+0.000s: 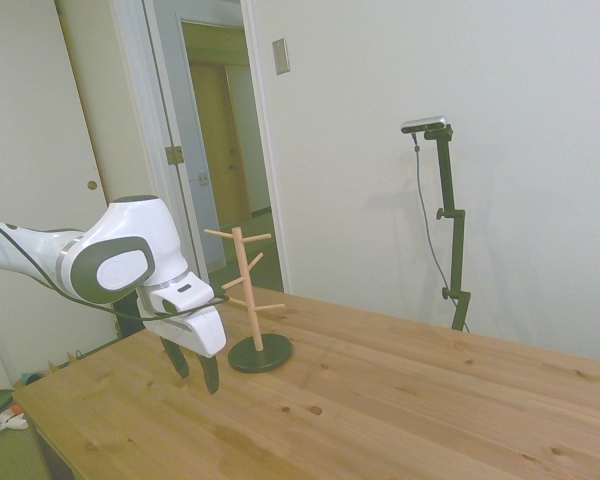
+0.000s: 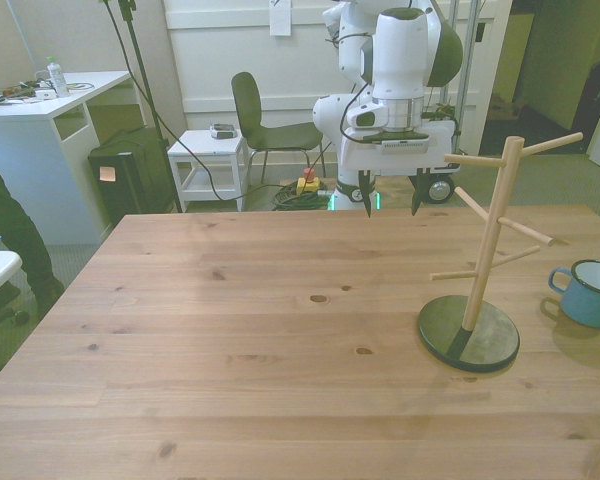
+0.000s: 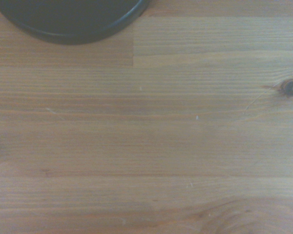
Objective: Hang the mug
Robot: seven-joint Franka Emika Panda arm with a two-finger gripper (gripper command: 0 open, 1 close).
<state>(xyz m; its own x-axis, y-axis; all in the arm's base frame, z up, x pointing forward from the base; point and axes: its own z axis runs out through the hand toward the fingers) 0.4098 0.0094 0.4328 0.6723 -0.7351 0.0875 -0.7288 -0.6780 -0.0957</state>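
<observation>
Mug [image 2: 592,292] sits on the surface [image 2: 260,340] at the front view's right, beside the rack [image 2: 490,262]; my empty tool [image 2: 391,206] hovers well apart, fingers spread, rack between.

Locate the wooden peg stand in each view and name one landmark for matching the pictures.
Side view: the peg stand is left of centre, just past the claw, which is open and empty.
Front view: the stand is on the front view's right, with the mug beside it, apart.
Wrist view: only the rim of its dark round base shows.
Shared landmark: that dark round base.
</observation>
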